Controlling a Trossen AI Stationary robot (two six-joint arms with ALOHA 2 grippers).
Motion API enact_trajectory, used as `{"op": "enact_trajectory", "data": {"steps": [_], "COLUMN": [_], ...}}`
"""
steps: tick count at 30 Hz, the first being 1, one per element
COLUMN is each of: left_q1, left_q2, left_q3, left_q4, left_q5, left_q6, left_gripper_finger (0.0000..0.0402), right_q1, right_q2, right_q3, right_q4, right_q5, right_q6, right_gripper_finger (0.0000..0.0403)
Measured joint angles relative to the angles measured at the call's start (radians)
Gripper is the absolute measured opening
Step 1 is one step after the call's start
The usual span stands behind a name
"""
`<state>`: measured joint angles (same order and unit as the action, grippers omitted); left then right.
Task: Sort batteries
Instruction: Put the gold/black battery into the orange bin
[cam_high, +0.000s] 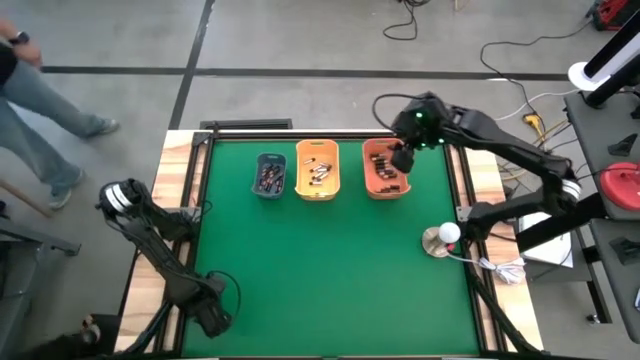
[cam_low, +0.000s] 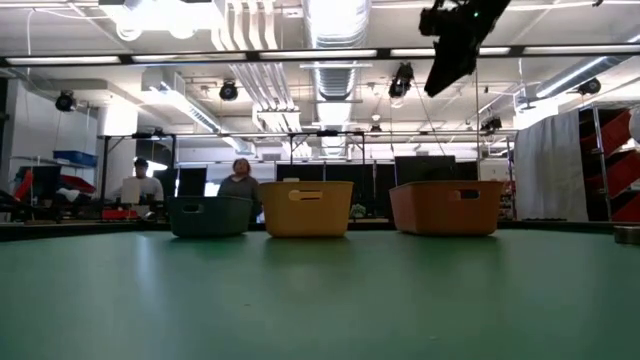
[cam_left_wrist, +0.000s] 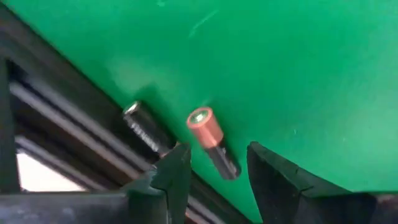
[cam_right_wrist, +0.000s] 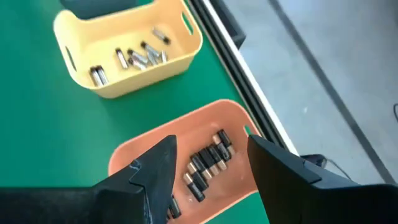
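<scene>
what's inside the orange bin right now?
The orange bin holds a cluster of dark, copper-ended batteries. The right claw hangs open above it, its fingers covering part of the bin's floor, so a full count isn't possible.

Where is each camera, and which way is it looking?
High view: above, looking straight down; both arms, three bins.
Low view: at table height, looking across at the bins; right gripper overhead.
Left wrist view: on the left arm; left gripper open around a copper-topped battery.
Right wrist view: on the right arm; right gripper open above the orange bin.
Shared: the orange bin, high and low views too.
</scene>
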<state>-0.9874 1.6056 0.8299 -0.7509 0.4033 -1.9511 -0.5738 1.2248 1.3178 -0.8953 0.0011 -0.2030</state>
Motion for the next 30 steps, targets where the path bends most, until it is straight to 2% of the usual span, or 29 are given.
{"op": "enact_trajectory", "data": {"steps": [6, 10, 15, 20, 22, 25, 27, 30], "left_q1": [0.000, 0.005, 0.014, 0.026, 0.040, 0.073, 0.099, 0.138], "left_q2": [0.070, 0.096, 0.085, 0.055, 0.037, -0.011, -0.055, -0.134], "left_q3": [-0.013, -0.001, 0.038, 0.046, 0.053, 0.081, 0.103, 0.124], "left_q4": [0.067, 0.068, -0.007, -0.114, -0.179, -0.230, -0.247, -0.241], "left_q5": [0.015, 0.017, -0.060, -0.163, -0.228, -0.357, -0.505, -0.809], "left_q6": [0.012, 0.037, 0.100, 0.109, 0.110, 0.118, 0.151, 0.166], "left_gripper_finger": [0.0123, 0.0099, 0.0025, 0.0025, 0.0026, 0.0022, 0.0022, 0.0022], "right_q1": [0.000, 0.000, 0.000, 0.013, 0.027, 0.065, 0.101, 0.170], "right_q2": [-0.078, -0.104, -0.110, -0.098, -0.090, -0.069, -0.049, -0.006], "right_q3": [0.000, 0.000, 0.000, 0.000, 0.000, 0.000, -0.001, -0.001], "right_q4": [-0.017, -0.018, -0.012, 0.001, 0.017, 0.090, 0.164, 0.292], "right_q5": [0.000, 0.000, -0.002, -0.009, -0.031, -0.130, -0.212, -0.307], "right_q6": [0.028, 0.028, 0.028, 0.028, 0.034, 0.088, 0.120, 0.159], "right_gripper_finger": [0.0189, 0.0187, 0.0190, 0.0190, 0.0188, 0.0185, 0.0183, 0.0182]}}
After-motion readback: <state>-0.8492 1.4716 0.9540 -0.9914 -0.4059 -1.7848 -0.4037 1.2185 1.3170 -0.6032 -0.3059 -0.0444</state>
